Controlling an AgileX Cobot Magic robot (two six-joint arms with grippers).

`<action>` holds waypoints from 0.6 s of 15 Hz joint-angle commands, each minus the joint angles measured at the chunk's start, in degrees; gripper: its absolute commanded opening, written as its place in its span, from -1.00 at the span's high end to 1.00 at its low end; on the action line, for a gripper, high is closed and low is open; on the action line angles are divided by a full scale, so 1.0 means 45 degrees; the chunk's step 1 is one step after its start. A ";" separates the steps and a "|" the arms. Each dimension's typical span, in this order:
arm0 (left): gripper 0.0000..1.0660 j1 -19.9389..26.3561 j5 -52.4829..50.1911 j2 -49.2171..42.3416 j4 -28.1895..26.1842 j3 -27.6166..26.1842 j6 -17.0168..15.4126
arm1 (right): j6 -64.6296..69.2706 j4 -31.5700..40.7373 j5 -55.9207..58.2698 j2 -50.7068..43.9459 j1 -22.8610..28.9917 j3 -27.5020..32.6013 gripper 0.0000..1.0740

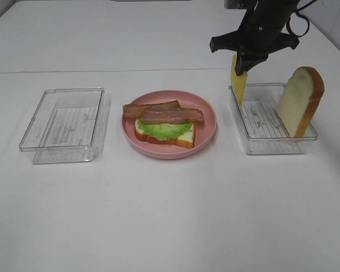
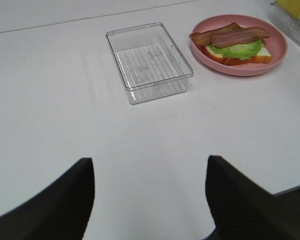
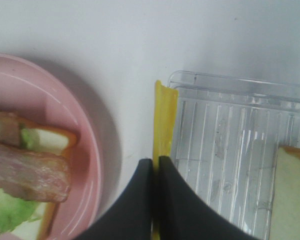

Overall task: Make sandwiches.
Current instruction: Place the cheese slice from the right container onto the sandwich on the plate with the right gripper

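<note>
Yellow cheese: a thin, flat square (image 1: 238, 79). It hangs on its edge in the air, over the left wall of the right tray (image 1: 272, 146).
Right gripper: it (image 1: 245, 61) is pinched tight on the top edge of the cheese (the jaws almost meet, the cheese is that thin).
Left gripper: it (image 2: 150, 200) is spread wide and holds nothing, high over the near left part of the table (image 1: 170, 215).
Pink plate: round and smooth (image 1: 207, 133), in the middle of the table. On it lie a soft-looking bread slice (image 1: 184, 139), then a ruffled green lettuce leaf (image 1: 161, 129), then two long brown-pink bacon strips (image 1: 158, 110) side by side.
Second bread: a thick white slice with an orange-brown crust (image 1: 299, 102). It leans upright at the right end of the right tray.
Left tray: clear hard plastic with a ribbed floor (image 1: 62, 148).
What could go wrong: I think the cheese could slip out, because only a small bit of it is held. It could swing and land crooked. The bacon looks bumpy, so the cheese may slide off. A low move could knock the plate rim or push the bacon away.
</note>
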 commanded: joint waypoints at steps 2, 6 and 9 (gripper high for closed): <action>-0.16 -0.0013 -0.0153 -0.0280 0.0038 0.0038 0.0025 | -0.0586 0.1413 0.0166 -0.1171 0.0051 -0.0076 1.00; -0.16 -0.0013 -0.0153 -0.0280 0.0038 0.0038 0.0025 | -0.2305 0.4864 0.0649 -0.1528 0.0051 -0.0051 1.00; -0.16 -0.0013 -0.0153 -0.0280 0.0038 0.0038 0.0025 | -0.3374 0.6595 0.0980 -0.1528 0.0688 -0.0038 1.00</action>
